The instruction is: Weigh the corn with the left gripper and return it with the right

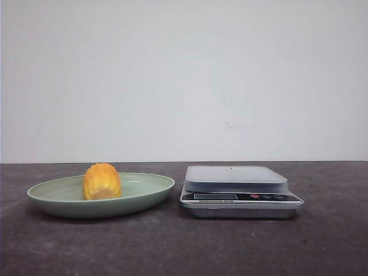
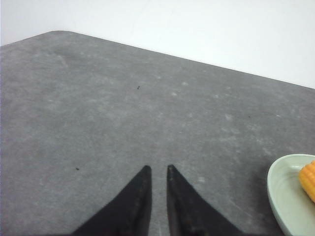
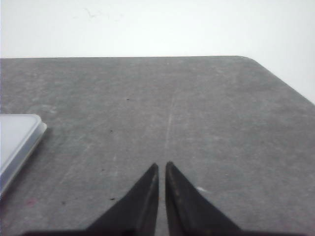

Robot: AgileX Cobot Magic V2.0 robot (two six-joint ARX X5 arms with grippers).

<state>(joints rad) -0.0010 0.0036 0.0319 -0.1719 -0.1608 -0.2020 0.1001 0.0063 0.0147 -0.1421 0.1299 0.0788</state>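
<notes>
A stubby yellow-orange corn (image 1: pixel 102 181) lies in a pale green plate (image 1: pixel 150 194) at the left of the table. Its edge also shows in the left wrist view (image 2: pixel 308 179), in the plate (image 2: pixel 283 194). My left gripper (image 2: pixel 158 168) hangs over bare table, apart from the plate, its jaws nearly together and empty. My right gripper (image 3: pixel 162 164) hangs over bare table to the right of the scale, its jaws nearly together and empty. Neither gripper shows in the front view.
A silver kitchen scale (image 1: pixel 236 179) with a flat pan stands right of the plate; its corner shows in the right wrist view (image 3: pixel 15 140). The dark grey table (image 1: pixel 184 247) ends at a white wall behind.
</notes>
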